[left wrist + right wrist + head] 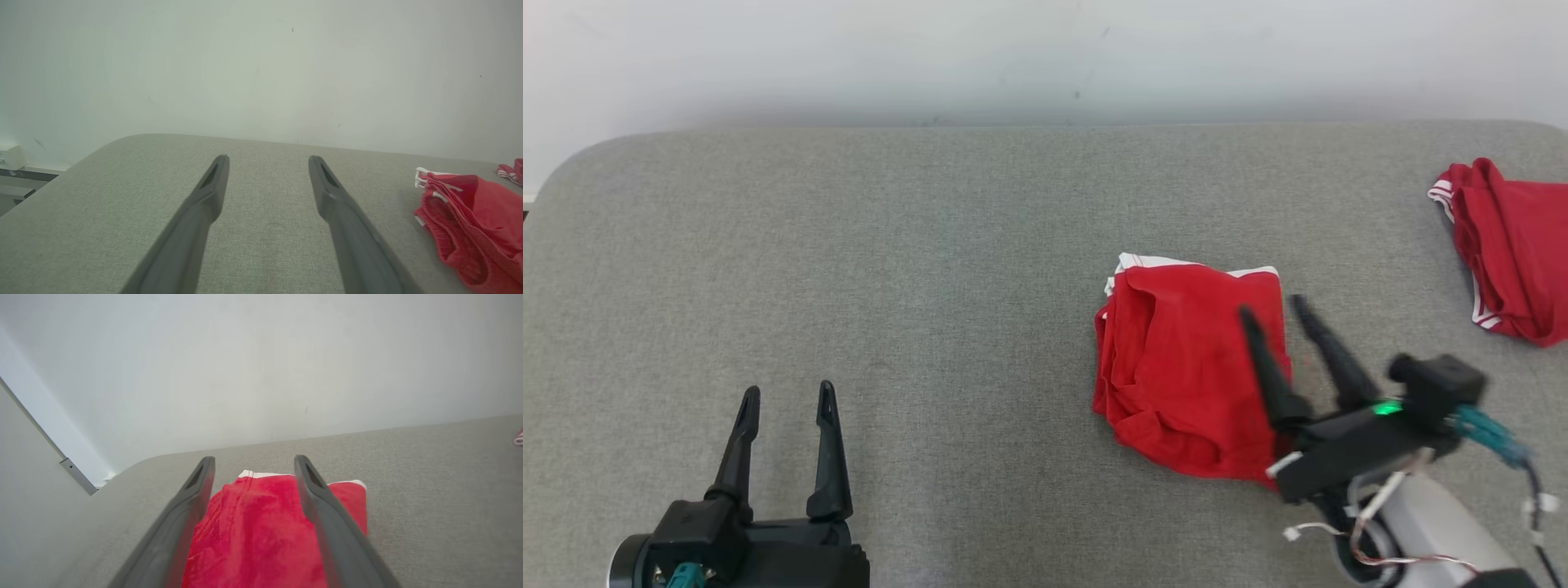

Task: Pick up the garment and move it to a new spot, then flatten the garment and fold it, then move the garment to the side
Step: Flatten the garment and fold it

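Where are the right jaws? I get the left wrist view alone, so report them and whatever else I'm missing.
Observer: The right jaws stand open above the red garment, at its right edge, holding nothing.
Operator: Tell me how they straddle it.
Observer: One finger is over the cloth, the other over the bare gray surface beside it.
Operator: Report what lies beyond it.
Observer: A second red garment lies crumpled at the far right, apart from the first.
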Controlling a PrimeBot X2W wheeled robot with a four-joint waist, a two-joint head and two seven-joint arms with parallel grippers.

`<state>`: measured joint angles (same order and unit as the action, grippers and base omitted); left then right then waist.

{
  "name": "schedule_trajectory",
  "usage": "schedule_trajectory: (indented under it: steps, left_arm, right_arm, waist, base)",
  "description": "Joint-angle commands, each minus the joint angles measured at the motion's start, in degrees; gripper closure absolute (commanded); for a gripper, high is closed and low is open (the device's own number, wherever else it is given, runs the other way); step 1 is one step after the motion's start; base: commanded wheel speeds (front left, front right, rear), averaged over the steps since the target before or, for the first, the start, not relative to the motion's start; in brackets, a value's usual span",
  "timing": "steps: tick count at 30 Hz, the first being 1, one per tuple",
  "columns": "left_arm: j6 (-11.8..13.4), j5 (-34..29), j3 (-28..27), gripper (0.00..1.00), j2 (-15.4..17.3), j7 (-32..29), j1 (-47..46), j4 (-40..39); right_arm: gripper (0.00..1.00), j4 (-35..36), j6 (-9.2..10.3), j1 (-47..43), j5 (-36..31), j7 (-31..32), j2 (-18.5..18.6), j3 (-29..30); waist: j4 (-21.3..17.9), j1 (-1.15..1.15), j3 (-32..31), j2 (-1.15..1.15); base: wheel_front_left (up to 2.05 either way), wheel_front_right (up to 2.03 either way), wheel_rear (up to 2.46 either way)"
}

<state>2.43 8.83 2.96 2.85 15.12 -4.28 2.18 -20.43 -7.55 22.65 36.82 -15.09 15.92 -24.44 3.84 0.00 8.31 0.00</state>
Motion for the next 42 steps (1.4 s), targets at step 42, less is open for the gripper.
schedule_trajectory:
  steps: [42]
  left_arm:
    - [-4.5, -2.9, 3.7, 0.0, 0.1, 0.0, -1.8, 1.3]
  right_arm:
    - [0.0, 13.5, 0.17, -17.6, -11.2, -0.1, -4.9, 18.4]
  waist:
    - [-4.4, 0.0, -2.7, 0.0]
  base:
    - [0.0, 0.0, 0.0]
